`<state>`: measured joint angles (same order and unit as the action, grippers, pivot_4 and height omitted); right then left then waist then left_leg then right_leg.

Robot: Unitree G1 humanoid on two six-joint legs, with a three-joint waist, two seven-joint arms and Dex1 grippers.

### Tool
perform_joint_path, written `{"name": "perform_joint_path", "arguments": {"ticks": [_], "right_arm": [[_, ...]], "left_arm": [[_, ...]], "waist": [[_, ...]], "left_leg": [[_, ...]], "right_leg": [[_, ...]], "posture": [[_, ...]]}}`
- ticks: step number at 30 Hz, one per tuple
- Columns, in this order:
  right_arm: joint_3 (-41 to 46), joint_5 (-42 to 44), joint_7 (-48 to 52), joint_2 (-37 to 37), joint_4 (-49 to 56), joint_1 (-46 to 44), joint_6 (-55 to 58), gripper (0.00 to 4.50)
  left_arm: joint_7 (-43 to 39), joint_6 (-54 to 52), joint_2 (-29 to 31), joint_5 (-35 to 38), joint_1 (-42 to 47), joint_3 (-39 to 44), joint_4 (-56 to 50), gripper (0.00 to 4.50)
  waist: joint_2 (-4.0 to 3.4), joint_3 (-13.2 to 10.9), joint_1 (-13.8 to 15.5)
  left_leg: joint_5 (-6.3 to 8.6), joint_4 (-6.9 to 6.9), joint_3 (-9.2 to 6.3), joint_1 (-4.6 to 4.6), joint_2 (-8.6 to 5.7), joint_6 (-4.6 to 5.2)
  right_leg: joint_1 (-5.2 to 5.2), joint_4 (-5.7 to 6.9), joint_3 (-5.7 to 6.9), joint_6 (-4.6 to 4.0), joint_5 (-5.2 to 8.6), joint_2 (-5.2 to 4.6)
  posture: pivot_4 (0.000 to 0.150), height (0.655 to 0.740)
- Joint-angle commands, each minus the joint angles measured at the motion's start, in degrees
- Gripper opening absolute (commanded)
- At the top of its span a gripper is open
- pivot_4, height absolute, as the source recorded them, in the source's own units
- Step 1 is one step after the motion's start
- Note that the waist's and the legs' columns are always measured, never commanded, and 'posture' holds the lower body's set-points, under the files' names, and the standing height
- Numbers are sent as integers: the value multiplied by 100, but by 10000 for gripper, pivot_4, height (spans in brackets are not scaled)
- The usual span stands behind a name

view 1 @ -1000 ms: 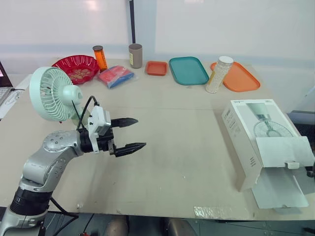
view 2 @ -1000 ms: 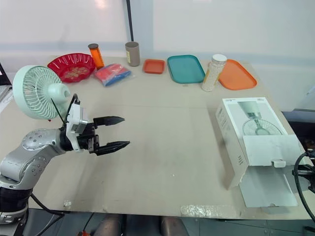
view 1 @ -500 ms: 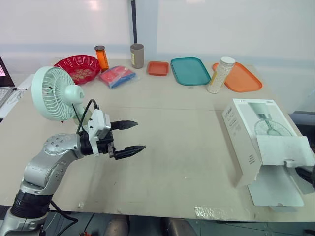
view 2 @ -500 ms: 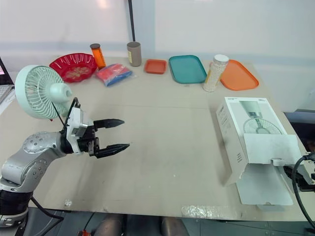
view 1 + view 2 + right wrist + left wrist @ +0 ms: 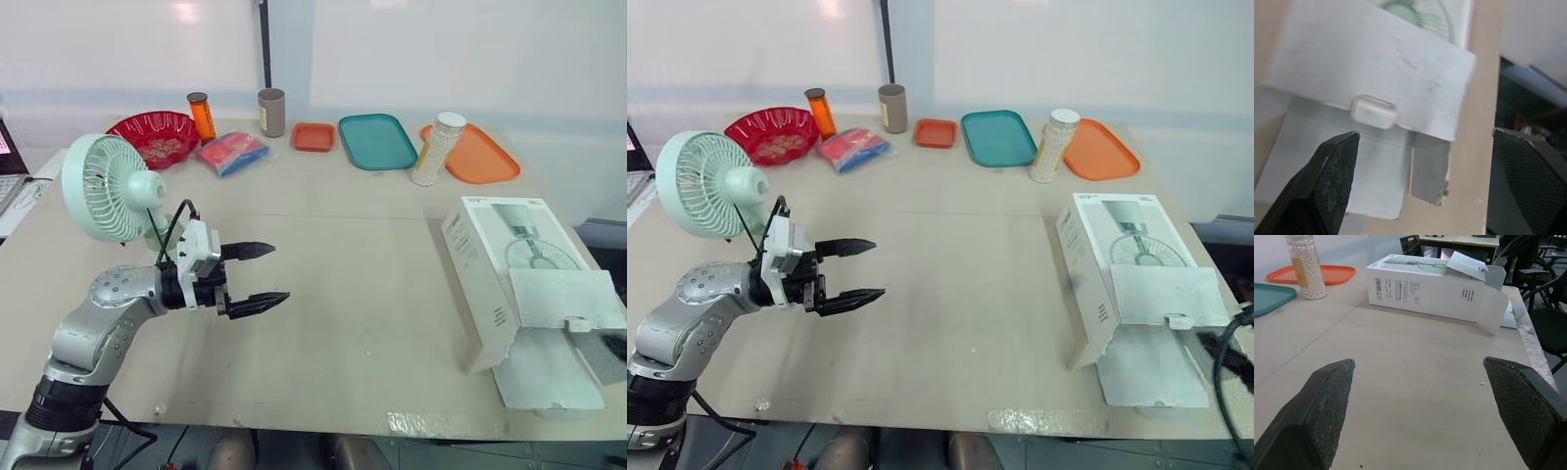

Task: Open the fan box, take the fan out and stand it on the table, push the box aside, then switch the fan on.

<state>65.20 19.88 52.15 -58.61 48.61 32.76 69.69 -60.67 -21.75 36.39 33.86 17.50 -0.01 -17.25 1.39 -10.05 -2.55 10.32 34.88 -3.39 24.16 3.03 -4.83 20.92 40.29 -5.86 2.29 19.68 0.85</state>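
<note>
Fan (image 5: 106,186): stem and foot hidden behind the wrist of the left hand (image 5: 279,271). Fan box (image 5: 500,264): inside screened by its raised flap (image 5: 566,299); side print too small to read; lower flap blurred at the bench corner.

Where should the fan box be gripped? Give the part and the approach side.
Probably the fan box across its closed body, from above with the right tool: it lies flat, and the open flaps at its near end look too flimsy to hold.
</note>
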Motion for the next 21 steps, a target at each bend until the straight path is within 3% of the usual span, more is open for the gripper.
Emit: {"name": "perform_joint_path", "arguments": {"ticks": [1, 6, 10, 16, 21], "right_arm": [[-63, 804, 220, -118, 893, -804, 447, 44431], [-1139, 3452, -808, 338, 1081, -3921, 855, 44431], [-2469, 4653, -2086, 550, 635, -5597, 1058, 44431], [-3820, 6096, -3492, 370, -72, -6565, 631, 44431], [-4807, 6377, -3989, 354, -442, -6959, 287, 44431]], "left_arm": [[-16, 119, 127, 13, -168, 205, -273, 45000], [168, -8, 315, 169, -954, 468, -1066, 45000], [580, -249, 417, 316, -1757, 905, -1755, 45000], [1192, -424, 364, 343, -2593, 1419, -2298, 45000], [1969, -461, 109, 139, -3192, 1895, -2587, 45000]], "waist": [[13, -3, -1], [48, -13, -69], [48, -17, -11], [50, -17, 25], [49, -17, -2]], "left_leg": [[0, 0, -5, 2, 2, 0], [1, 11, 2, -2, 3, -1], [1, 6, -4, 4, 0, 1], [6, 11, -4, 26, -9, 8], [6, 15, -2, 22, -4, 9]], "right_leg": [[-5, -8, 6, -1, -1, 0], [-18, -19, -3, -20, -28, -4], [-20, -26, 2, -26, -30, -9], [-7, -29, -3, -21, -24, -21], [-5, -25, -6, -25, -27, -16]], "posture": [[1500, 7400], [1500, 7400], [1500, 7400], [1500, 7400], [1500, 7400]]}}
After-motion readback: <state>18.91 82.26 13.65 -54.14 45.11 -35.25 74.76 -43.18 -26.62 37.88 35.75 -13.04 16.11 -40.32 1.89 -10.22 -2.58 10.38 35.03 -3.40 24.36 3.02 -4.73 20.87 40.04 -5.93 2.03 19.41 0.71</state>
